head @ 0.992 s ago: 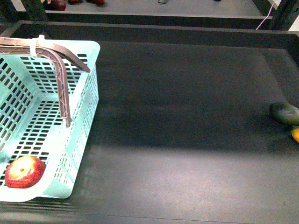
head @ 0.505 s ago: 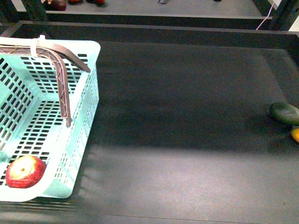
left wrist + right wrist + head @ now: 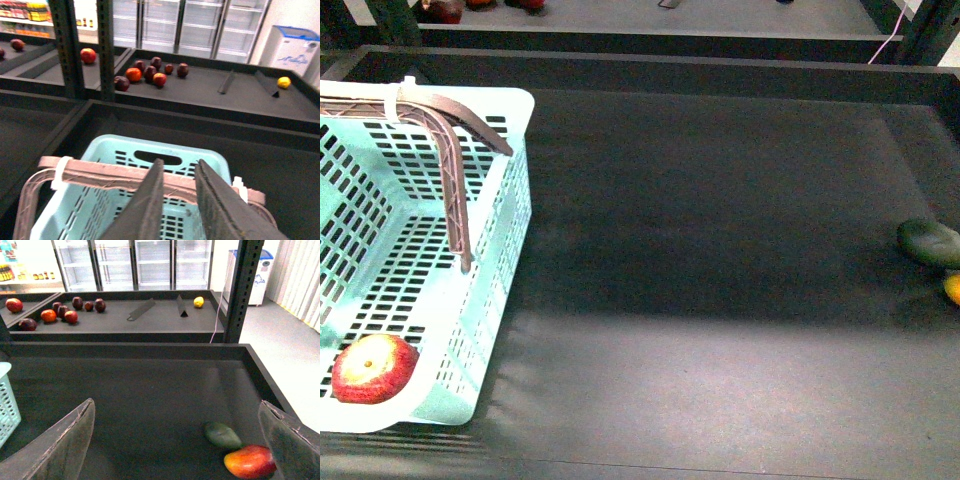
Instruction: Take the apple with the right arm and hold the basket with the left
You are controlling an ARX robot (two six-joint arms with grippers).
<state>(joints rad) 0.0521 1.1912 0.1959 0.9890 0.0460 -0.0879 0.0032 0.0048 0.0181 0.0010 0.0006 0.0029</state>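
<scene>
Nothing has visibly moved since the earlier front views: the apple (image 3: 374, 368) rests in the same near corner of the basket (image 3: 505, 290), at about 8 o'clock in the front view. The left gripper (image 3: 179, 186) has its two dark fingers (image 3: 152, 200) a narrow gap apart, holding nothing, poised just above the basket's brown latticed handle (image 3: 95, 173) (contact cannot be told). The right gripper (image 3: 177, 437) is spread wide and empty, its fingers (image 3: 62, 442) framing bare dark tabletop (image 3: 150, 390). Ahead of it lie a dark green oval fruit (image 3: 222, 435) and, touching it, a red-and-yellow fruit (image 3: 250, 461), which sit at 3 o'clock in the front view. Small dark red fruits (image 3: 150, 72) lie on a far shelf.
</scene>
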